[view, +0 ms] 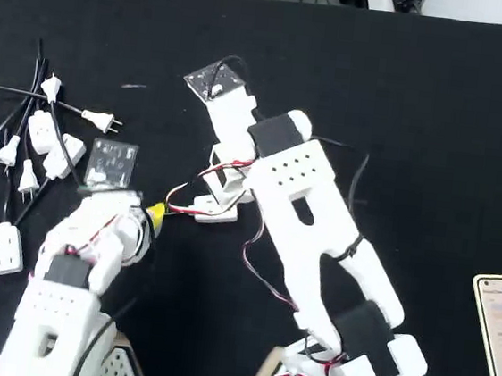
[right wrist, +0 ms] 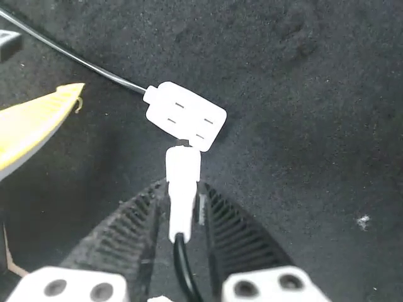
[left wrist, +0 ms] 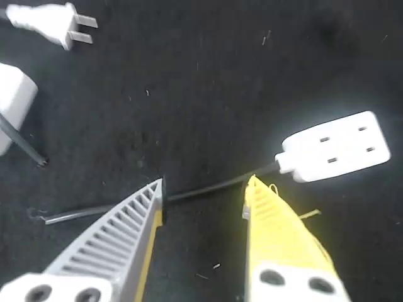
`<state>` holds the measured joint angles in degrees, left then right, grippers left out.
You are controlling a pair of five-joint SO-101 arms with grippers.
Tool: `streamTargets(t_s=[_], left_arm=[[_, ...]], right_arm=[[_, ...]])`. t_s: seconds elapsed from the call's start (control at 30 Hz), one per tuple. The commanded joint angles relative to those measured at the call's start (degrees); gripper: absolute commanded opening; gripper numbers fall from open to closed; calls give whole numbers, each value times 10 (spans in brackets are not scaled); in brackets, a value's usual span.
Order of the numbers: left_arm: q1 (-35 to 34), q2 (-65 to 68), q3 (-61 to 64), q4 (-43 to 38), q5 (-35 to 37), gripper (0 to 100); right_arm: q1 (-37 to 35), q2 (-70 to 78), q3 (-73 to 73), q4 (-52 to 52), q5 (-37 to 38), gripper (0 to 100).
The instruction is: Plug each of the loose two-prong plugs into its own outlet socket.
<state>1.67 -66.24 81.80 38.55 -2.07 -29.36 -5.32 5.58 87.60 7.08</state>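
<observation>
Above socket [right wrist: 186,117], plug [right wrist: 182,168] tight in right gripper [right wrist: 182,187]; left gripper [left wrist: 204,185] apart.

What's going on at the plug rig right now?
The right gripper holds a white plug in its jaws, tip held above a small white outlet socket; the prongs are not in. The left gripper is open, both jaw tips over that socket's black cord. More plugs and sockets lie loose on the table, left side.
</observation>
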Motion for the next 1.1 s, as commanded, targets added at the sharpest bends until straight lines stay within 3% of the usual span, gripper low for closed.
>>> streamTargets(t_s=[0.0, 0.23, 0.63, 0.9, 1.07], left_arm=[[5, 121, -68, -49, 0, 216], [5, 307, -161, -65, 0, 216], [18, 526, -304, -61, -4, 216], [165, 516, -335, 112, -6, 216], [216, 480, -333, 197, -67, 216]], right_arm=[[11, -2, -30, 4, 4, 10], [62, -7, 15, 4, 11, 10], [251, -8, 58, 58, 172, 10], [305, -59, 58, 71, 238, 10], [295, -103, 70, 82, 239, 10]])
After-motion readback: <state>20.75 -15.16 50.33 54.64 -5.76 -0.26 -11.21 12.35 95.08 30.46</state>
